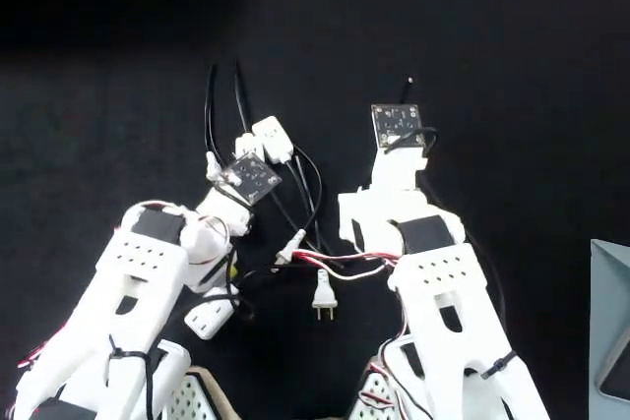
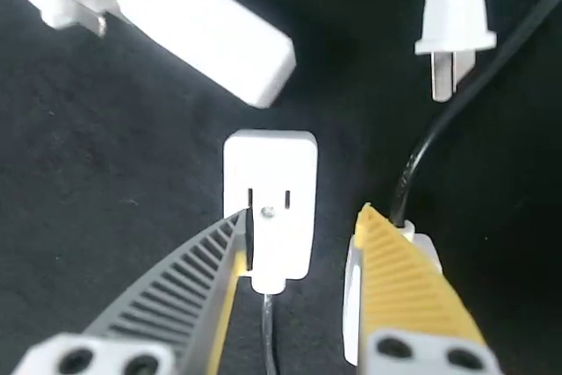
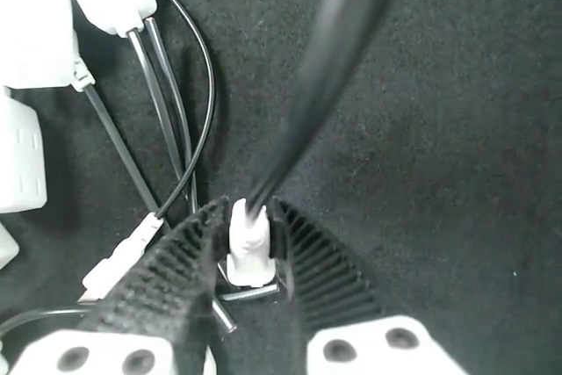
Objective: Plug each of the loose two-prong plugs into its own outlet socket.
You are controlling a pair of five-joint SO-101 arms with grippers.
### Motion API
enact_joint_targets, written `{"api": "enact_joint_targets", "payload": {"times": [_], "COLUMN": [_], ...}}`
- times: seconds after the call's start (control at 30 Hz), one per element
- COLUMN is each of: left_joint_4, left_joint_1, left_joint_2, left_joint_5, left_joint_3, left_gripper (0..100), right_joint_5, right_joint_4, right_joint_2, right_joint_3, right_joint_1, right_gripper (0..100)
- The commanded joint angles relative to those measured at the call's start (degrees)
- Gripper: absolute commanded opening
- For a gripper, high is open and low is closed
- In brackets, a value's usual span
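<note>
Light falls evenly — the black mat [image 1: 532, 76] soaks it up and stays dim, shadows barely showing, while the white outlet socket [image 2: 269, 199] on it glares.

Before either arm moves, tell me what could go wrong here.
The right hand holds a white two-prong plug whose black cord arches up past the camera; it could twist the plug off line. The left hand stands part open by an outlet socket, one finger over its face and the other off to its right, so the unclamped socket may slide when pushed. Nearby crossed cords could snag.
</note>
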Motion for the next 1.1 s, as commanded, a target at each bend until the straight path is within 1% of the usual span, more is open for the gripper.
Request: {"api": "enact_joint_targets", "payload": {"times": [0.0, 0.07, 0.2, 0.27, 0.37, 0.53, 0.7, 0.77, 0.9, 1.07], "left_joint_4": [-1.7, -4.1, -10.3, -11.7, -11.8, -12.0, -12.0, -12.0, -11.8, -11.5], "left_joint_1": [0.8, 0.2, -4.0, -5.1, -5.8, -7.5, -10.8, -12.8, -16.1, -17.4], "left_joint_2": [-0.4, -0.4, -0.4, -0.1, 2.5, 10.1, 15.2, 16.7, 17.8, 17.7], "left_joint_5": [0.4, 0.6, 0.3, -0.3, -2.3, -2.4, -2.3, -2.1, -2.1, -2.3], "left_joint_3": [1.6, 3.3, 5.7, 6.2, 5.5, 1.5, -4.8, -7.3, -10.1, -11.6], "left_gripper": [20, 20, 20, 20, 20, 20, 14, 16, 24, 25], "right_joint_5": [0.0, 0.0, 0.0, 0.0, -0.1, -0.2, -0.2, -0.2, -0.2, -0.2], "right_joint_4": [-1.0, -0.9, -0.8, -0.9, -1.0, -1.0, -0.9, -0.9, -0.9, -1.0], "right_joint_2": [0.1, 0.1, 0.0, 0.0, 0.0, 0.0, 0.1, 0.1, 0.1, 0.1], "right_joint_3": [-0.2, -0.2, -0.2, -0.2, -0.2, -0.2, -0.2, -0.2, -0.2, -0.2], "right_joint_1": [0.4, 0.4, 0.4, 0.4, 0.4, 0.4, 0.4, 0.4, 0.4, 0.4], "right_gripper": [1.4, 1.4, 1.4, 1.4, 1.4, 1.4, 1.4, 1.4, 1.4, 1.4]}}
